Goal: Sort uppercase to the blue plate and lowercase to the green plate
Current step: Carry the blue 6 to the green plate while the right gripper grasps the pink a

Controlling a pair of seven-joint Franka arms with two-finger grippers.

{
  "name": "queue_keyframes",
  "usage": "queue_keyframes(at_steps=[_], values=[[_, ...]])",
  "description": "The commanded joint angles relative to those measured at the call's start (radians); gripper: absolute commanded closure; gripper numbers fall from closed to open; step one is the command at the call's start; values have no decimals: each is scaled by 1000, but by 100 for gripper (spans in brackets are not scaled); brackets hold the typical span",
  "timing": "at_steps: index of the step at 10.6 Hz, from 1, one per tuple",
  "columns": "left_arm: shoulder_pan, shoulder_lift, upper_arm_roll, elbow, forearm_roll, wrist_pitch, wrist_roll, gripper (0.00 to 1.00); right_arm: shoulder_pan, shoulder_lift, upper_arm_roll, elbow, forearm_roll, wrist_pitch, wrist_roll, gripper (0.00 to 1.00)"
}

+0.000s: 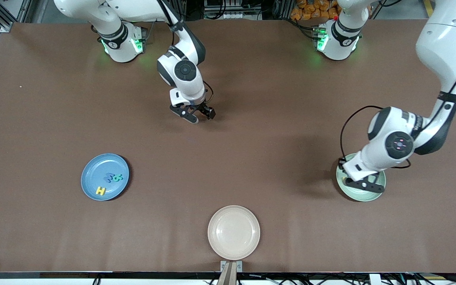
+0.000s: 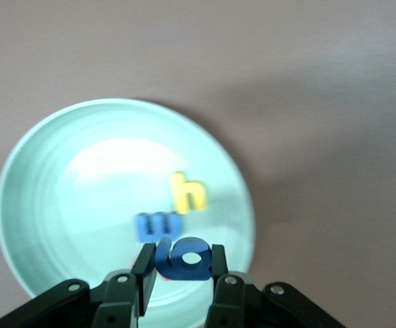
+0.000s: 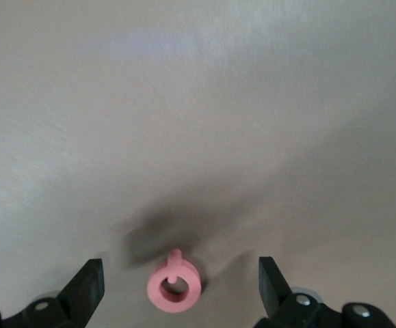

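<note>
I see open table (image 1: pixel 275 130) between the three plates; the left gripper (image 1: pixel 364 183) blocks the green plate (image 1: pixel 370 196).

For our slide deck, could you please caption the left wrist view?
Left gripper shut on a blue letter over the green plate, which holds a yellow letter and another blue letter.

A cream plate (image 1: pixel 233 232) sits on the brown table (image 1: pixel 283 118), nearest the front camera.

White arms (image 1: pixel 441 59) — black joints, black jaws, cables.
</note>
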Motion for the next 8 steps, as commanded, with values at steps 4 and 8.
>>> queue_keyframes(at_steps=[4, 8], values=[[27, 11, 14, 52, 6, 2, 40, 0, 8, 12, 30, -2, 13, 15, 16, 0], [48, -148, -24, 61, -20, -51, 45, 0, 8, 20, 30, -4, 11, 49, 15, 100]])
